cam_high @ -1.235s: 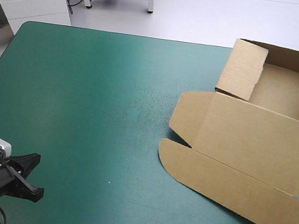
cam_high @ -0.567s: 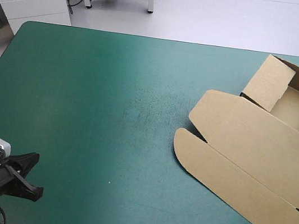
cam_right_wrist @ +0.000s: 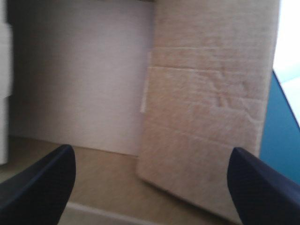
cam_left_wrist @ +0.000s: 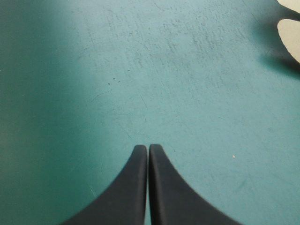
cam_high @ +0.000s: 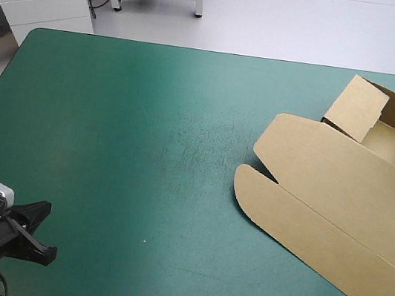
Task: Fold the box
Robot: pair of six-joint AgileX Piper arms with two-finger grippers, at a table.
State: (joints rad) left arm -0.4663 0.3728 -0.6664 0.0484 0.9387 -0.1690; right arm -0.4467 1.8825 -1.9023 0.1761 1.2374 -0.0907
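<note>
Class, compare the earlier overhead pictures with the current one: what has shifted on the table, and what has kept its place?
The box slid toward the right edge of the table and turned a little. The right gripper, open at the tray end, stayed with that end as it moved. No grasp or release is visible. The left gripper stayed shut at the near left corner, and the box's lid stayed flat.
</note>
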